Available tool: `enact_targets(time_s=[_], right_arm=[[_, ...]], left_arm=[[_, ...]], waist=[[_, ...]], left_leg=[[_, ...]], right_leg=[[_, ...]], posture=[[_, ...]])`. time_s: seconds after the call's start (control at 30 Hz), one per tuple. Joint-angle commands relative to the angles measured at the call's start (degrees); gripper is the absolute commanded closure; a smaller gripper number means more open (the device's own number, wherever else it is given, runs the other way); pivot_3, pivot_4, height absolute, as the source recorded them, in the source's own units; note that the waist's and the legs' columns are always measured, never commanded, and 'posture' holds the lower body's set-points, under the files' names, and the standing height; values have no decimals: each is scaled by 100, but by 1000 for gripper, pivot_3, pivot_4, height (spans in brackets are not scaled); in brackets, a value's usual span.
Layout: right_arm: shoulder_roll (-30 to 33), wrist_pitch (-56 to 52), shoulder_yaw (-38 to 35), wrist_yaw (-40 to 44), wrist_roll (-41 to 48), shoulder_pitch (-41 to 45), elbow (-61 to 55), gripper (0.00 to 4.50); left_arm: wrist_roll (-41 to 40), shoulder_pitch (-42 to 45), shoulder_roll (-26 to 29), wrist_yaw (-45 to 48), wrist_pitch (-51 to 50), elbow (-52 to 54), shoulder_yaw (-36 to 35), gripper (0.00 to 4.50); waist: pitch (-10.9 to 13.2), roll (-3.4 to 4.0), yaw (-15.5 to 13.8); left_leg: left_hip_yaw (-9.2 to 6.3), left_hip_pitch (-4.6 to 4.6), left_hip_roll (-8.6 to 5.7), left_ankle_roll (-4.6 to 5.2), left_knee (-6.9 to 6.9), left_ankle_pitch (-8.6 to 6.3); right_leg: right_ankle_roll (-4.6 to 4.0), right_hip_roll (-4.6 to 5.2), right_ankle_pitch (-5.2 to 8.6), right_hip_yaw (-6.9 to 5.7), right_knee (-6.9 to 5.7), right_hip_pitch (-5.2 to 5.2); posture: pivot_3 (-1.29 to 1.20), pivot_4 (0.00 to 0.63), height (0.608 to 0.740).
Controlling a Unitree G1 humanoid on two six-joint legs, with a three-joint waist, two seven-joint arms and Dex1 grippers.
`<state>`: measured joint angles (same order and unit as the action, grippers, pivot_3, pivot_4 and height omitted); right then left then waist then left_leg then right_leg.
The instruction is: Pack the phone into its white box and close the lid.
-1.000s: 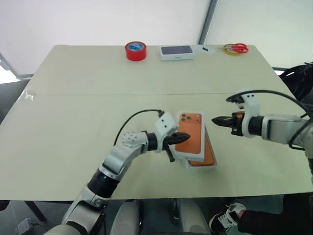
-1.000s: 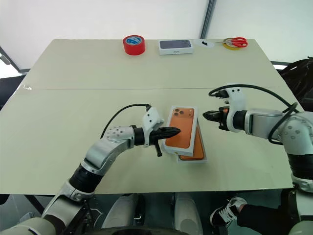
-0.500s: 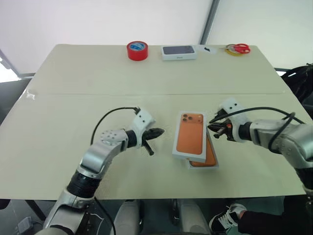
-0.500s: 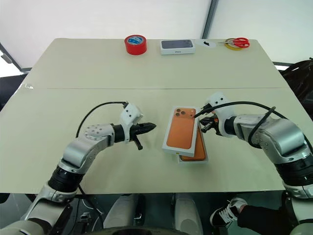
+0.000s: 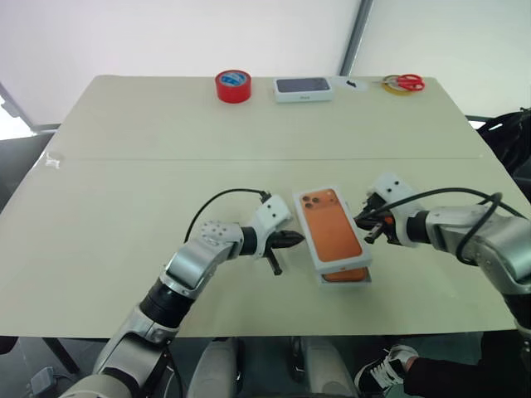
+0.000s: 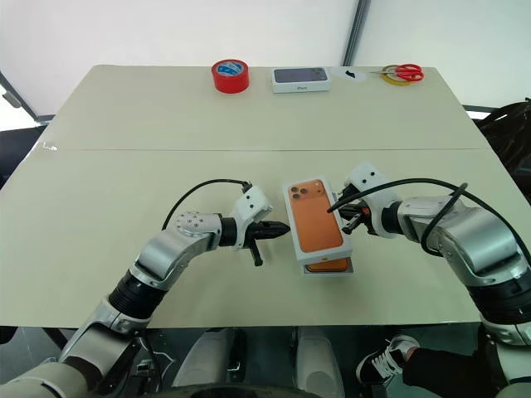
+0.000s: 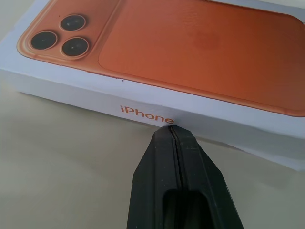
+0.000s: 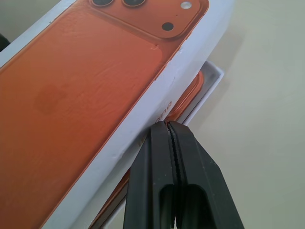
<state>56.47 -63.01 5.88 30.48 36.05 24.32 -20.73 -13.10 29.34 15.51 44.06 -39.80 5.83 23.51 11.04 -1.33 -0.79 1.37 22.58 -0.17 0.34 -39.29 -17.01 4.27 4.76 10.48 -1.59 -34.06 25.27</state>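
Note:
The lid point(image 5: 332, 235), white with an orange phone printed on its top, lies slightly askew over the white box point(image 5: 365, 280). An orange strip of the phone point(image 8: 191, 94) shows in the box under the lid's near end. My left gripper point(image 5: 299, 240) is shut, and its tips touch the lid's left long wall at the lettering point(image 7: 145, 113). My right gripper point(image 5: 360, 221) is shut too, with its tips against the lid's right long wall point(image 8: 157, 102).
At the table's far edge stand a red tape roll point(image 5: 233, 85), a sealed white box with a dark top point(image 5: 304, 89) and red scissors point(image 5: 405, 81) on a yellow ring. A person's shoe point(image 5: 383, 370) shows below the table's front edge point(image 5: 274, 335).
The lid's near end has swung right, lying closer over the box. My left gripper drew back left, then returned to the lid's left wall. The right gripper stays at the right wall.

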Motion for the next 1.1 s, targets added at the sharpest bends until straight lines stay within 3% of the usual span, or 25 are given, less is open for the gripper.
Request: enact_targets(time_s=[0.03, 0.9, 1.1], right_arm=[[117, -32, -225, 250, -6, -108, -304, 4459], [312, -238, -536, 559, -252, -1001, -710, 4459], [581, 60, -870, 794, -461, -1056, -564, 4459]], left_arm=[[-34, 141, -68, 152, 109, 297, 137, 4500], [119, 137, -59, 236, 123, 159, 288, 4500], [-80, 139, -40, 129, 50, 147, -215, 4500]], waist=[[0, 0, 0], [0, 0, -2], [0, 0, 2]], left_leg=[[0, -1, 0, 0, 0, 0], [-2, -3, 0, 0, 0, 0], [-2, -5, 0, 0, 0, 0]], right_leg=[[0, 0, 0, 0, 0, -1], [0, -2, 0, -1, -2, -2], [0, -2, 0, -1, -4, -2]], posture=[[0, 150, 732], [0, 150, 732], [0, 150, 732]])
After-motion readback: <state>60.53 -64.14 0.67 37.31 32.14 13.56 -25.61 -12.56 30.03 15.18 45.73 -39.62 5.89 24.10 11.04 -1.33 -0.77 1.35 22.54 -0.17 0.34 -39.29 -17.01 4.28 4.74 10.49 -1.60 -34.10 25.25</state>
